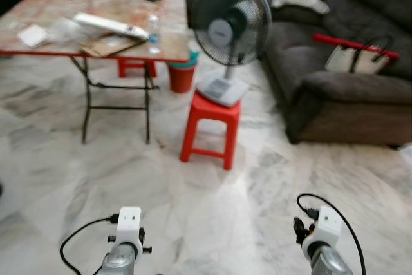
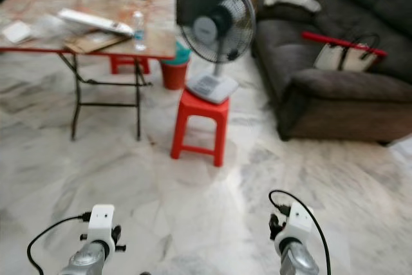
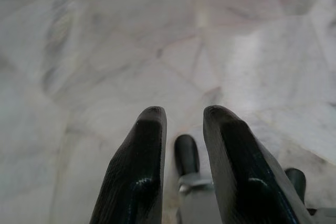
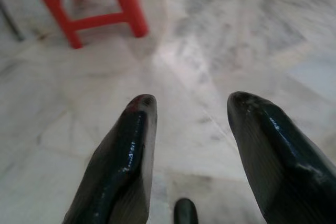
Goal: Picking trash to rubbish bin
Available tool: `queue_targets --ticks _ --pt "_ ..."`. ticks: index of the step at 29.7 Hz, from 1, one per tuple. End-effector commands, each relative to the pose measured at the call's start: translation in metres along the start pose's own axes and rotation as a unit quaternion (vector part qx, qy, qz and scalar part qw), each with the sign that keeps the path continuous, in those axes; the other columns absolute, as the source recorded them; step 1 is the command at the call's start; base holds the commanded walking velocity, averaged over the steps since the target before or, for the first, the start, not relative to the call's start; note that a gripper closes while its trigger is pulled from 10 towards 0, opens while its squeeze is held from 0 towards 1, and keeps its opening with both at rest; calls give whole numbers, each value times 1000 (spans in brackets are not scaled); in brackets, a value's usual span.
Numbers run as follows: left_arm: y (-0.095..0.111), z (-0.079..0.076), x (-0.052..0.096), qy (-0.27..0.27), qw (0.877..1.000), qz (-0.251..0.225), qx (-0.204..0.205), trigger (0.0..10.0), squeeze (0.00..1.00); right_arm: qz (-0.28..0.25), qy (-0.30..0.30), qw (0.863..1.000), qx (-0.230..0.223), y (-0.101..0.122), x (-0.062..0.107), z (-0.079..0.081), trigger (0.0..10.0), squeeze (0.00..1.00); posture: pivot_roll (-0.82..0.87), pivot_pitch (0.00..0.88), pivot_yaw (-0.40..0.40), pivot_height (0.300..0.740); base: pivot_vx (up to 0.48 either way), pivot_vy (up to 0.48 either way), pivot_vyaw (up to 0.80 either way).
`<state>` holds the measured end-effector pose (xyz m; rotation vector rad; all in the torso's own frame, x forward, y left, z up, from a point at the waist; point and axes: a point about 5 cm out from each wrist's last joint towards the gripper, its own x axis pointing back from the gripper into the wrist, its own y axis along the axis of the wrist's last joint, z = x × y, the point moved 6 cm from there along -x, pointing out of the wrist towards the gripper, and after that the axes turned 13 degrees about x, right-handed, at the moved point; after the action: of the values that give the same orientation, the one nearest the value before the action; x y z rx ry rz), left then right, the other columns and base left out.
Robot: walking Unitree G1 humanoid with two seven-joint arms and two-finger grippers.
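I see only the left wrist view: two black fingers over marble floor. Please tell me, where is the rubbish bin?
Observer: A red bin stands on the floor beside the folding table, behind the red stool.
Operator: What is on that stool?
Observer: A standing fan, its base resting on the seat.
Operator: Any trash visible?
Observer: A clear plastic bottle stands upright near the table's edge, beside some papers; too blurred to say more.
Operator: And the right gripper?
Observer: The right gripper is open and empty over bare floor.

White marble floor (image 1: 129, 178), folding table (image 1: 58, 14), dark sofa (image 1: 347, 88), red stool (image 1: 211, 127).
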<state>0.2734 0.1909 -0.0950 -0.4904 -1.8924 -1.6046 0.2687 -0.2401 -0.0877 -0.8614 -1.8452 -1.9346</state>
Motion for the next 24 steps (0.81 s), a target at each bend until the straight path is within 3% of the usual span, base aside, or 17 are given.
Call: queue_targets --ticks 1,12,17,24 --pt "-4 1 1 5 1000 4 -6 10000 0 0 -6 1000 -6 -1 1 -3 10000 0 -20 0 -86 740 0 0 800" --pt "0 -3 1 -7 1000 -8 -5 10000 0 1 -2 1000 -8 -3 1 -1 10000 0 -21 0 -78 740 0 0 709" --pt "0 -3 1 -8 1000 -6 0 10000 0 0 -3 1000 -16 -2 1 0 10000 0 -23 0 -76 740 0 0 0" --pt "-2 -2 1 -7 1000 -3 4 10000 0 -4 0 1000 -26 -1 0 2 10000 0 -18 6 -76 740 385 0 0"
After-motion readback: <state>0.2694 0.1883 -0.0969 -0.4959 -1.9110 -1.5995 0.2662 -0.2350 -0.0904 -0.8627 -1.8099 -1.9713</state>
